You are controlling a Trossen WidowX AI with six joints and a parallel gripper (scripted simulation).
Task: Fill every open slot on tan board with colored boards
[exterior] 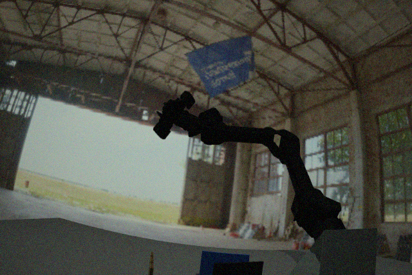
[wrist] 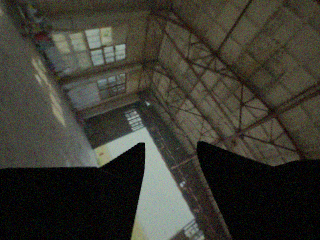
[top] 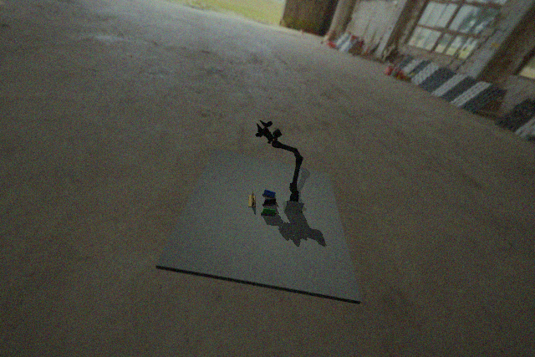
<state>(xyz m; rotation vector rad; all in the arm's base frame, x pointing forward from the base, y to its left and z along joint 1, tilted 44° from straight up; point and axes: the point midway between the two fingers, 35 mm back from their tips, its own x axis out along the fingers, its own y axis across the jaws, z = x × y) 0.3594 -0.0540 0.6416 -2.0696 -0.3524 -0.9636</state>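
The tan board [top: 252, 201] [exterior: 151, 264] stands upright on the grey table top, seen nearly edge-on in the exterior view; its slots are too small to tell. Just right of it in the top view, a blue board [top: 269, 193] [exterior: 223, 257], a black board [top: 270, 201] [exterior: 237, 268] and a green board [top: 268, 211] stand in a row. Their holders and notches cannot be made out. My gripper [top: 258, 124] [wrist: 171, 147] is raised high above and away from the boards, tilted upward. Its fingers are part-way apart, with nothing between them.
The grey table top [top: 242, 253] carries the boards and the arm's base [top: 294, 196]. The base is right of the colored boards in the top view. The arm's shadow falls on the table in front of it. The wrist view shows only the hall, its roof and windows.
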